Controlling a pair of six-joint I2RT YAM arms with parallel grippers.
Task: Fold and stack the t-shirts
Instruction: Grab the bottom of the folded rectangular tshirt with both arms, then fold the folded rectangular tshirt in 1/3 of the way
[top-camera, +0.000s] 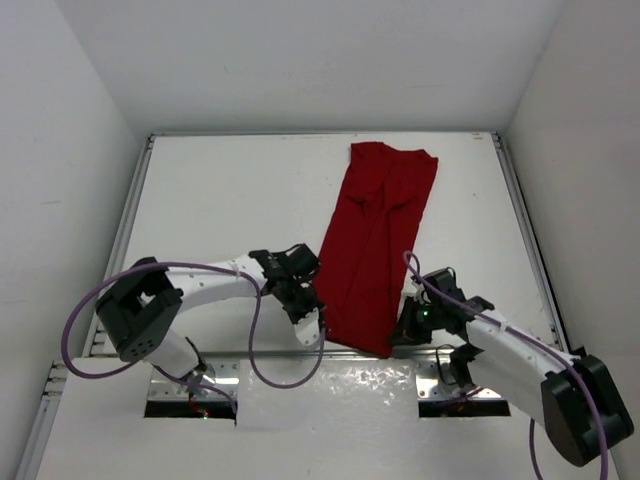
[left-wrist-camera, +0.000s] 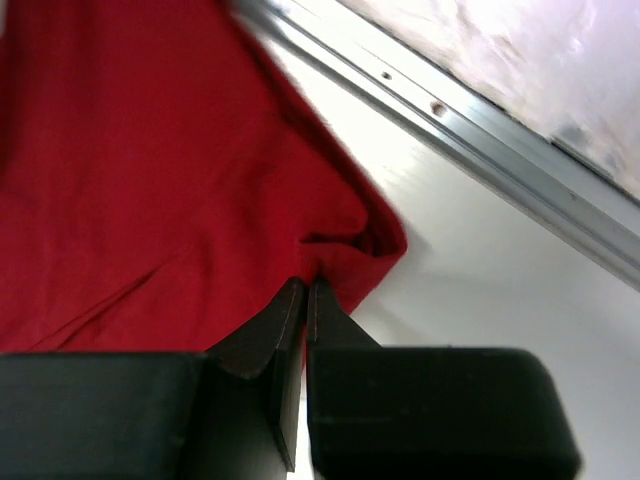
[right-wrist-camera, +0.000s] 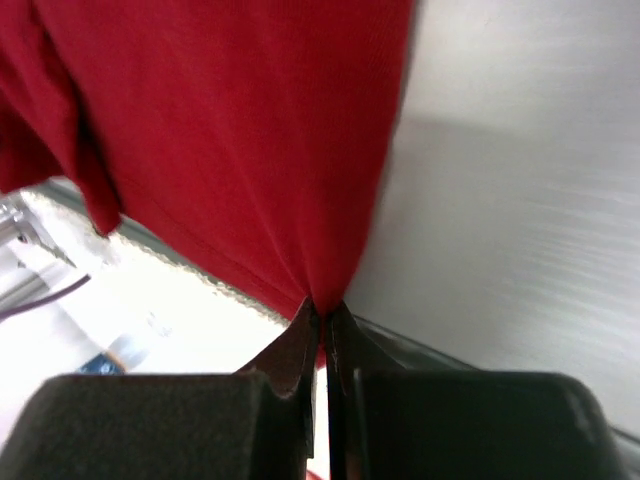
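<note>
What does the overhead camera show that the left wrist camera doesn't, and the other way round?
Only the overhead view shows the whole dark red t-shirt, folded into a long strip on the table, and the right gripper at its near right corner. Only the left wrist view shows, up close, the left gripper shut on a bunched corner of the cloth. Both show the t-shirt, the left gripper and the white table.

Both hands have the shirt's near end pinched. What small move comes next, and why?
Probably lift both hands together and carry the near edge toward the far end. The left hand and right hand are each shut on a near corner of the t-shirt, which lies as a long narrow strip, so a halving fold seems due.
</note>
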